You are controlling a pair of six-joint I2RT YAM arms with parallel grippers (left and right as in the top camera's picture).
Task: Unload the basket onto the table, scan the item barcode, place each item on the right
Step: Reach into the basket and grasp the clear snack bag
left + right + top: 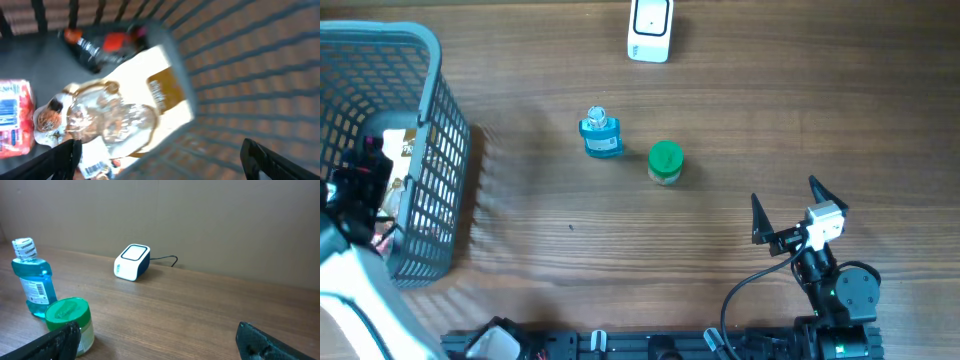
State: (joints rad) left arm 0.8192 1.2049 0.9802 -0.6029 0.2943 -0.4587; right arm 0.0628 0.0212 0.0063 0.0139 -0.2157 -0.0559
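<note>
Basket (445, 170) at the table's left edge has my left fingers (57, 162) inside it, spread wide and empty over a pouch (120, 100). Mid-table stand a bottle (601, 133) and a jar (666, 163). The scanner (649, 29) sits at the far edge with nothing before it. My right fingers (758, 220) hang wide and empty near the front right corner. I judge no scan is under way; picking up and presenting an item are left.

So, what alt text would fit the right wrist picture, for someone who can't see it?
A blue mouthwash bottle and a green-lidded jar stand at left on a wooden table, a white scanner box with a dark cable farther back. The open, empty right hand shows as two dark fingers at the bottom corners.
</note>
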